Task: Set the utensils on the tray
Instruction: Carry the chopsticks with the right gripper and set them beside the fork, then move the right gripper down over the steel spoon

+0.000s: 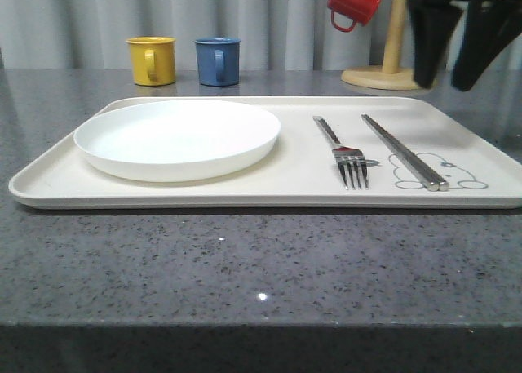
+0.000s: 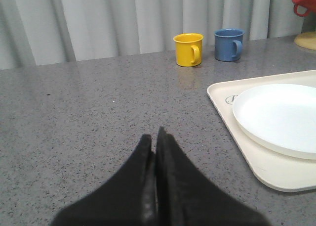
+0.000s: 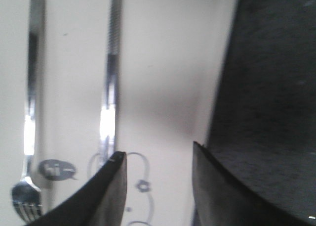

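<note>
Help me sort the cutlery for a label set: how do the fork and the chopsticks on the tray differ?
The fork ends in tines near the camera; the chopsticks are a pair of flat straight bars with blunt ends. The fork lies nearer the white plate, the chopsticks farther right, over the printed cartoon animal. Both are shiny silver metal, lying flat on the tray.
</note>
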Motion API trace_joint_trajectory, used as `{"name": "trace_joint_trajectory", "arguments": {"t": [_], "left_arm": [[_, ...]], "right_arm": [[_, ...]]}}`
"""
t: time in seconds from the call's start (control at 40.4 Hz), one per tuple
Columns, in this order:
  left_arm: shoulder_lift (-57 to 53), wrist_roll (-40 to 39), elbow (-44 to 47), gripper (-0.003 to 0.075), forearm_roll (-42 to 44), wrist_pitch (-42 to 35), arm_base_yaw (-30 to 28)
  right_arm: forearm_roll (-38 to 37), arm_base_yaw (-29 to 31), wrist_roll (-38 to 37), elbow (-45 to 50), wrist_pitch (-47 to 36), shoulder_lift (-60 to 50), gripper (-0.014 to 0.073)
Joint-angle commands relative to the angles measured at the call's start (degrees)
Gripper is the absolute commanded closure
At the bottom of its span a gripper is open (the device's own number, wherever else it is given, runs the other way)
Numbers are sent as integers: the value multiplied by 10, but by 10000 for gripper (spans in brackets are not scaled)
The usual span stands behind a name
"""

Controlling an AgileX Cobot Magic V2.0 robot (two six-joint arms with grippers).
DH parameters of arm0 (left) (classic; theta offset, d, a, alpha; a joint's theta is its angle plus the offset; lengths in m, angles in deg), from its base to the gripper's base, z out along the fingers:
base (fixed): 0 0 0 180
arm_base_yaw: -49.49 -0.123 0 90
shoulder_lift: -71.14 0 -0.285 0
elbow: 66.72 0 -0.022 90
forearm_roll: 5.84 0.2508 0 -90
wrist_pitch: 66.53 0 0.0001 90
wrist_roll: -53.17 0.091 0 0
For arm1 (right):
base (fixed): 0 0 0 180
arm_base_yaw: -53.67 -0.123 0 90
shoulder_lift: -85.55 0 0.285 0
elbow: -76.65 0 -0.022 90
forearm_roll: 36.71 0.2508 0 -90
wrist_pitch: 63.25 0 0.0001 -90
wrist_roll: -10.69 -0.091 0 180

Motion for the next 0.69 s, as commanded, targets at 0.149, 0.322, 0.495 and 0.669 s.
{"name": "trace_joint_trajectory", "arguments": {"t": [0.149,0.322,0.495,0.669], "left_arm": [[7,-4,-14,739,-6,-49,-1],[7,-4,-14,739,-6,-49,-1],[7,-4,-14,739,-6,-49,-1],[7,-4,-14,739,-6,-49,-1]], "right_arm": [[-30,151,92,-20,69,-46,248],[-30,219,122,-19,52,-41,248],[-30,249,145,-19,34,-20,248],[-30,256,148,-19,33,15,248]]}}
